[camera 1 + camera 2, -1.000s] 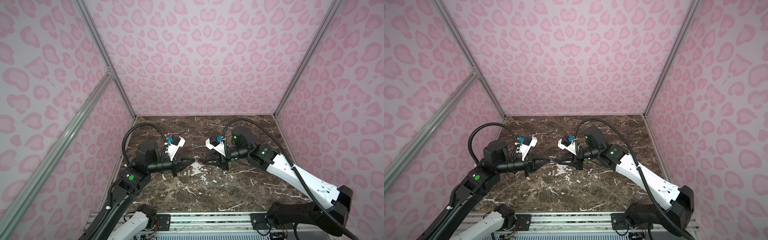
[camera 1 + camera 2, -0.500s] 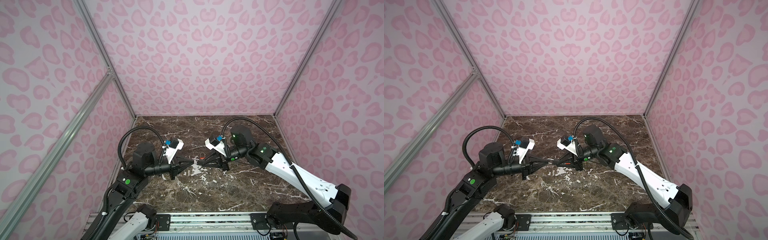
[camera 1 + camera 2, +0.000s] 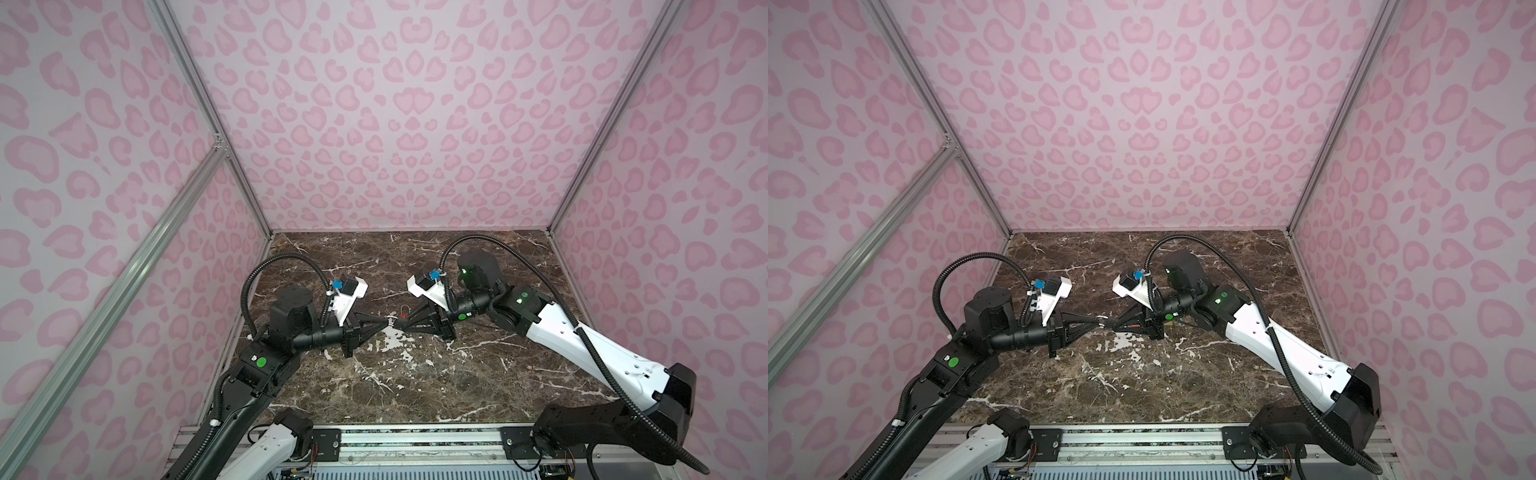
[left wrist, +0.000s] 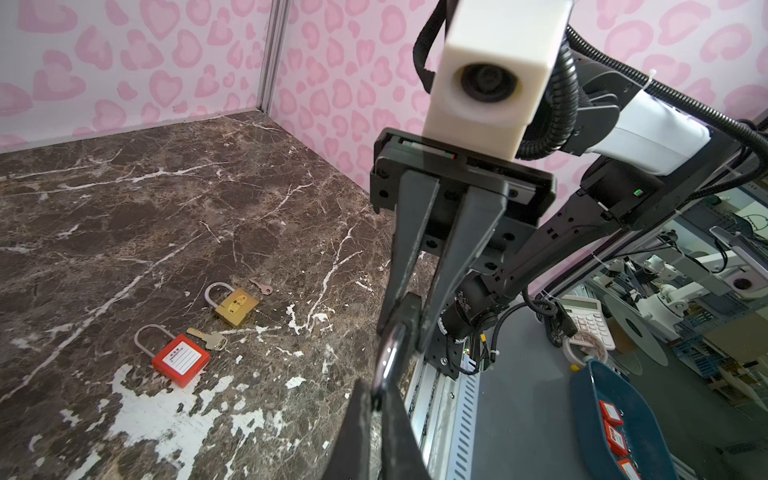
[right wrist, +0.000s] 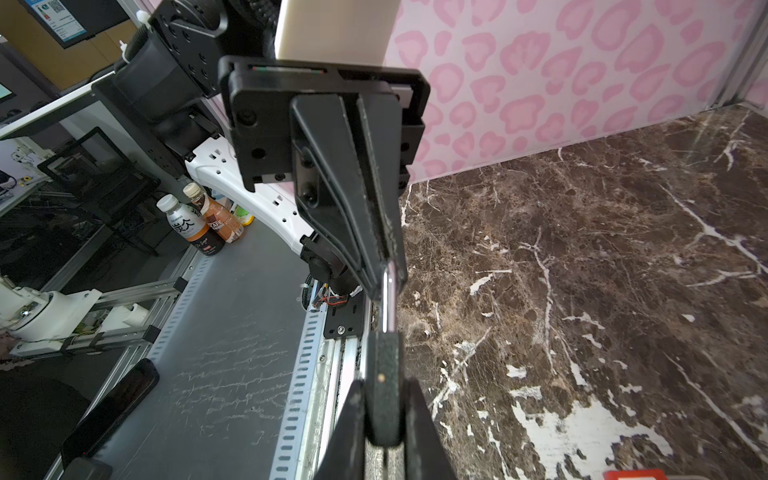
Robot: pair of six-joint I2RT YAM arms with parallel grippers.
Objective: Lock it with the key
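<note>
While both arms meet above the middle of the marble table (image 3: 478,374), the left gripper (image 4: 376,395) is clamped on the steel shackle (image 4: 388,357) of a black padlock (image 5: 384,365). The right gripper (image 5: 384,388) is closed around that padlock's body, so the lock hangs clear of the surface between them. Near the table's middle a red padlock (image 4: 180,359) and a brass padlock (image 4: 236,307) lie flat, with one key (image 4: 208,337) just beside the red one and another key (image 4: 262,286) just beside the brass one, both apart from the grippers.
</note>
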